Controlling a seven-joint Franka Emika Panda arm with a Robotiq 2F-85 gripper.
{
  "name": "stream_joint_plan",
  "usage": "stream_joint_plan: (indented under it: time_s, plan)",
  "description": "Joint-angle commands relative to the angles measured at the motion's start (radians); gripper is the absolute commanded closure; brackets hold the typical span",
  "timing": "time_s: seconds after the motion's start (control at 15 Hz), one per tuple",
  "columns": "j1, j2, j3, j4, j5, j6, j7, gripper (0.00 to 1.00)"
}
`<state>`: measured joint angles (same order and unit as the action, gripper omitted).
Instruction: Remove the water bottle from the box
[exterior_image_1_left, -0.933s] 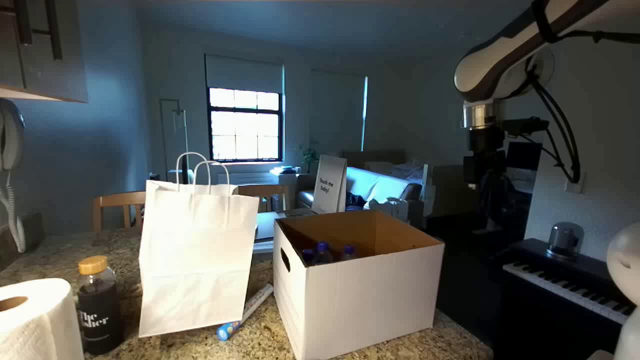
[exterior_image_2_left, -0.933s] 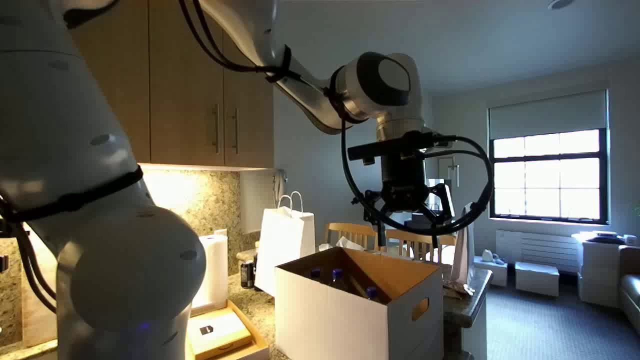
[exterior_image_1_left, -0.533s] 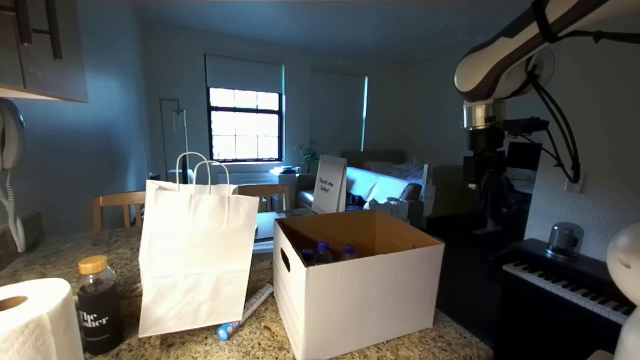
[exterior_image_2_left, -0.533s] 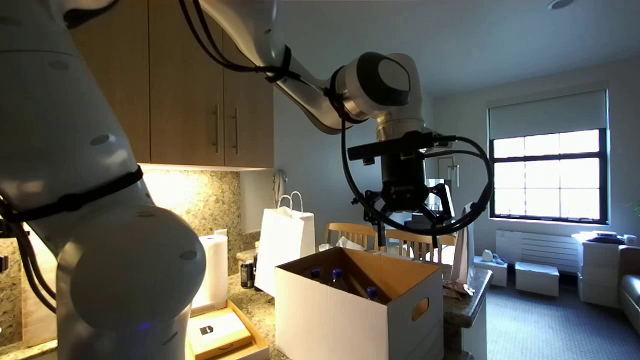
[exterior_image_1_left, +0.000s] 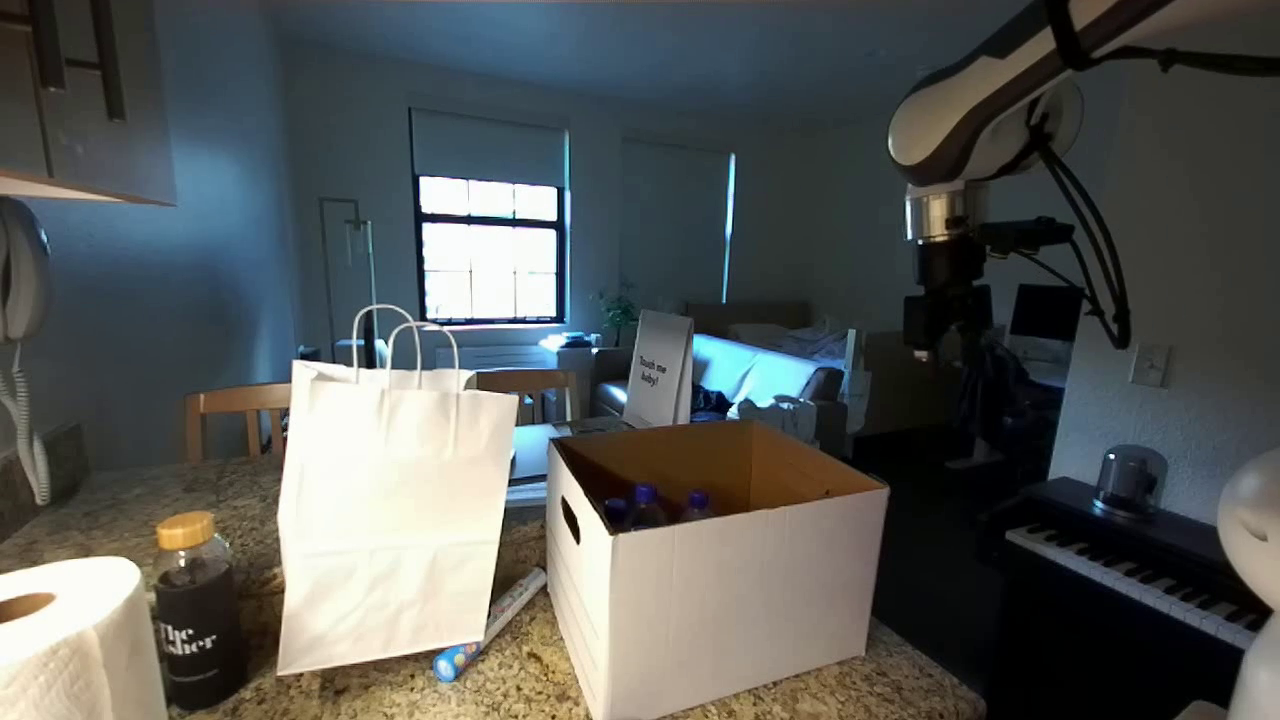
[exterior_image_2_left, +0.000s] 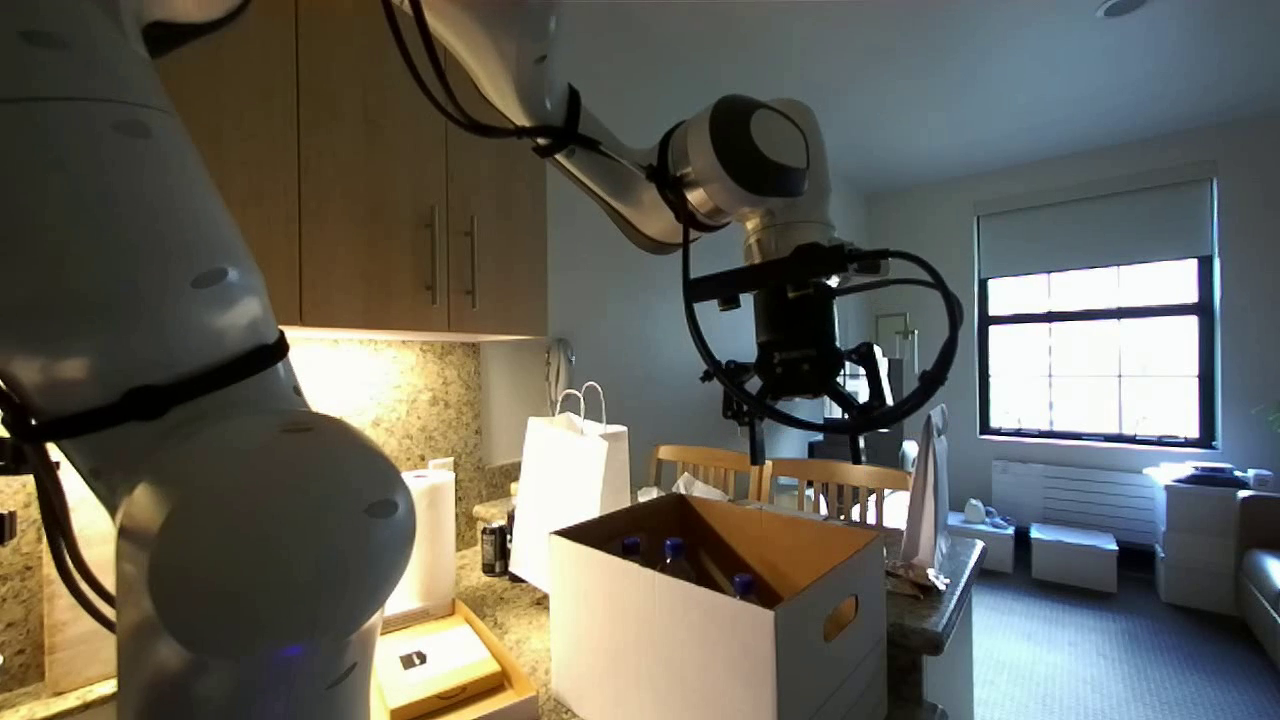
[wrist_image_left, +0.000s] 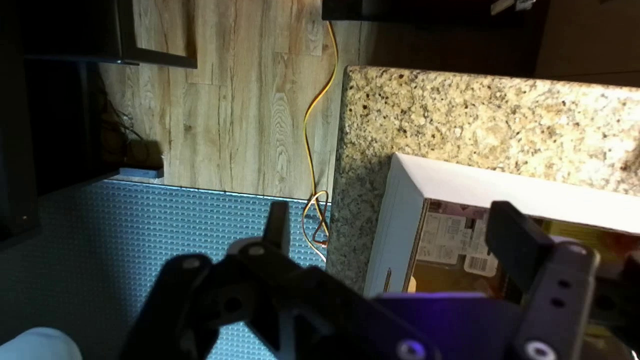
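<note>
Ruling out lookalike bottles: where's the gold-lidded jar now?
In an exterior view, the jar stands on the counter at lower left, between the paper roll and the white bag.

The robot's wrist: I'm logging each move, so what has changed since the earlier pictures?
The wrist has risen slightly and shifted toward the left edge in both exterior views, jaws included. Nothing was taken hold of or let go; the jaws stand open. The white box, the blue-capped bottles inside and the white paper bag stayed put.
</note>
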<state>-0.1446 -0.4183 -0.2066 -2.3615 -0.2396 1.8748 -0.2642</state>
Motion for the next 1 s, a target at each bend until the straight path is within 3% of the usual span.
stream_joint_plan:
  time_s: [0.0, 0.6, 0.93]
  plan:
    - [0.031, 0.074, 0.058, 0.126, 0.026, -0.051, 0.075, 0.0]
    - [0.137, 0.234, 0.194, 0.27, 0.032, -0.004, 0.168, 0.0]
    - [0.199, 0.299, 0.241, 0.247, 0.225, 0.115, 0.247, 0.0]
